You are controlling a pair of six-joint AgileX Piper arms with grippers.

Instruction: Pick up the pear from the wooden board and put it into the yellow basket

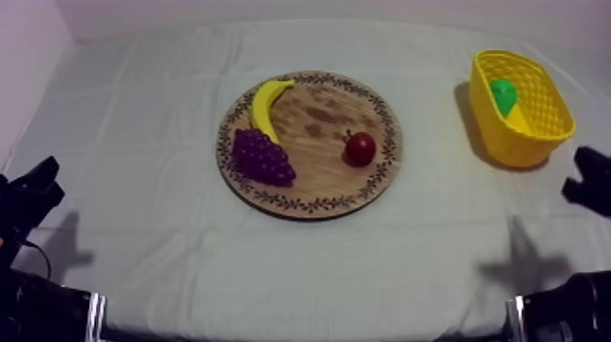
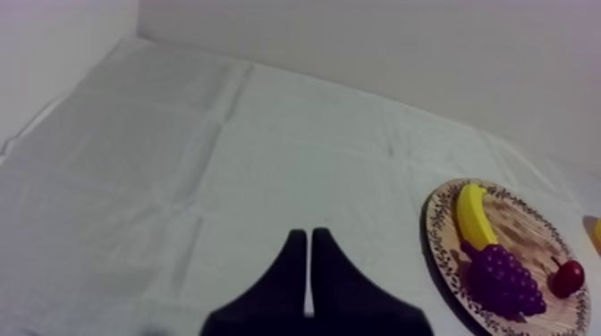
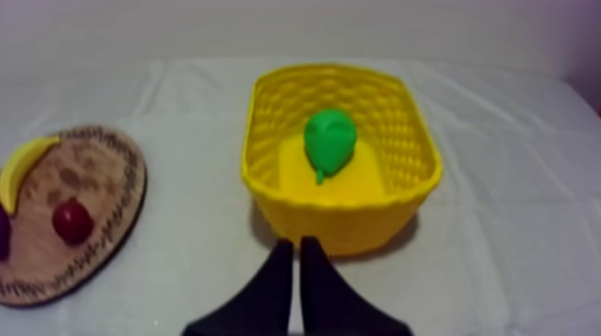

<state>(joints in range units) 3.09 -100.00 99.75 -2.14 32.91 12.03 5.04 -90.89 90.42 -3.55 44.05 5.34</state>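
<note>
The green pear [image 1: 503, 94] [image 3: 329, 140] lies inside the yellow basket [image 1: 546, 123] [image 3: 273, 107] at the right of the table. On the round wooden board [image 1: 318, 123] [image 2: 523, 223] [image 3: 103, 192] in the middle rest a banana [image 1: 265, 105] [image 2: 474, 217] [image 3: 20, 165], a bunch of grapes [image 1: 262, 155] [image 2: 503, 277] and a small red fruit [image 1: 361, 147] [image 2: 565, 278] [image 3: 72, 221]. My left gripper [image 1: 41, 175] [image 2: 308, 239] hangs well above the table at the left, shut on nothing. My right gripper [image 1: 582, 173] [image 3: 295, 246] is shut and empty, just in front of the basket.
The grey-white cloth [image 1: 136, 118] spreads wide and bare to the left of the board. A pale wall [image 2: 402, 45] runs along the table's far edge.
</note>
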